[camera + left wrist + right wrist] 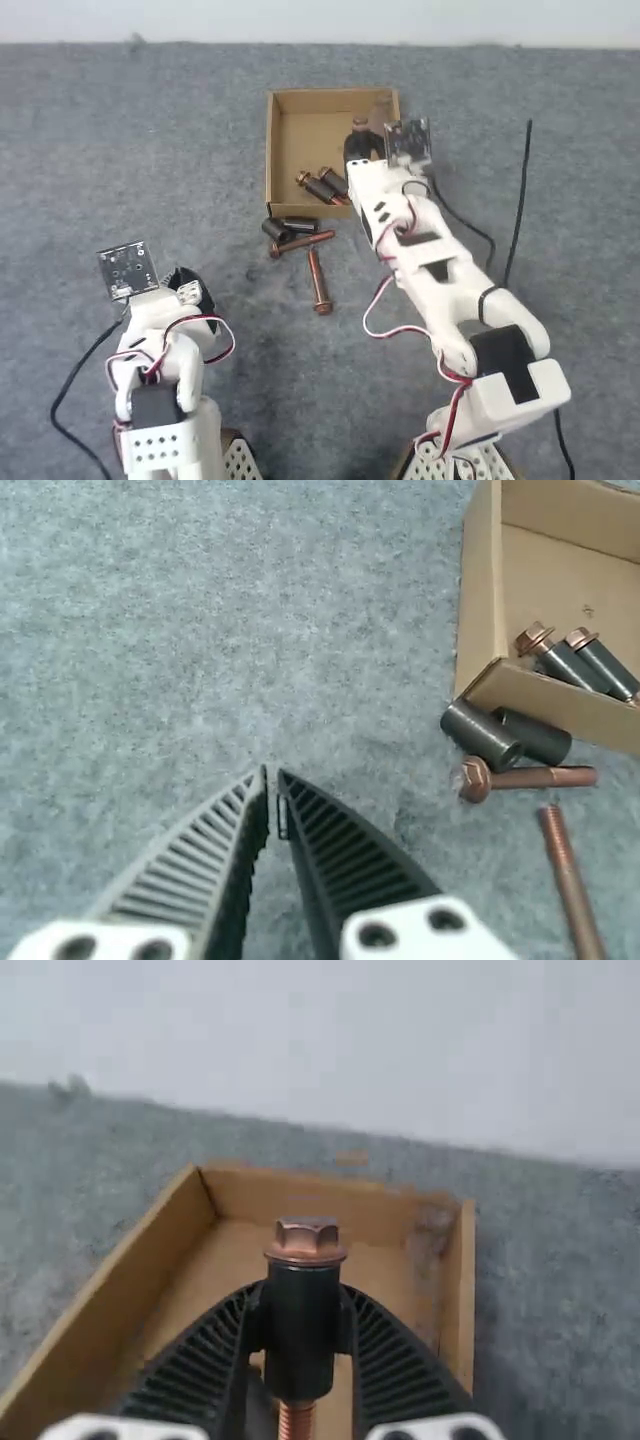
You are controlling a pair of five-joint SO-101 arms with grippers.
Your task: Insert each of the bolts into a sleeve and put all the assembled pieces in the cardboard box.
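Roughly at the midpoint, I would judge. The right gripper [300, 1305] has its jaws clamped on the dark sleeve of an assembled piece [300, 1335], with the copper bolt head [305, 1241] showing at one end and thread poking out at the other. It hangs over the right side of the cardboard box [270, 150] and has apparently not yet been let go.

On the box floor, against the near wall, two finished pieces [322, 186] lie side by side. Just outside that wall, by the box's near left corner, two empty sleeves [505, 737] lie touching each other on the grey mat [120, 140]. One loose bolt [530, 777] lies just beside them, roughly parallel to the wall. A second loose bolt [318, 280] lies a little nearer the arms, pointing away from the box.

So two pieces are boxed and a third is about to be. Two bolt-and-sleeve pairs are left to join and put in.

The right arm is stretched out long from its base at the near side of the mat to the box. The left gripper [272, 777] has its jaws together on nothing, with its tips over bare mat well apart from the loose parts. Its arm is folded back close to its base, toward the near left of the mat.
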